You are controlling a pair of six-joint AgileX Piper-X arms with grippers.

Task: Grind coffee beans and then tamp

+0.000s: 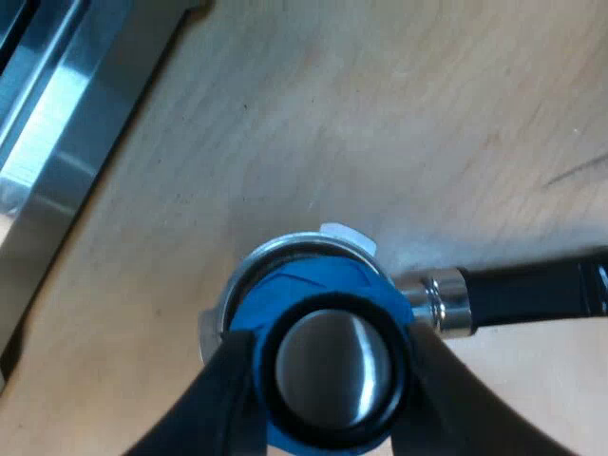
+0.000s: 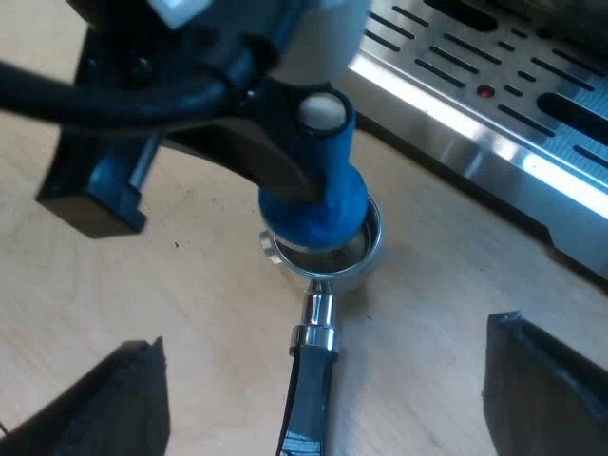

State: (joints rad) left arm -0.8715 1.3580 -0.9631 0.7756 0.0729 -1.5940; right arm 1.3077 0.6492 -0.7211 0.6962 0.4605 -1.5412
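A blue tamper [image 1: 328, 366] with a round metal top is held just above the basket of the metal holder [image 1: 313, 249], which rests on the wooden table. My left gripper [image 1: 328, 380] is shut on the tamper, one black finger on each side. From the right wrist view the blue tamper [image 2: 318, 204] hangs over the holder's basket [image 2: 328, 252] with the left arm's finger [image 2: 280, 157] against it. The holder's dark handle [image 2: 309, 394] reaches toward my right gripper [image 2: 328, 399], which is open with nothing between its fingers, just above the table.
The espresso machine's steel drip tray [image 2: 494, 104] with slotted grille lies close beyond the holder. Its metal edge [image 1: 57, 142] runs along the wooden table [image 1: 380, 123] near the left gripper.
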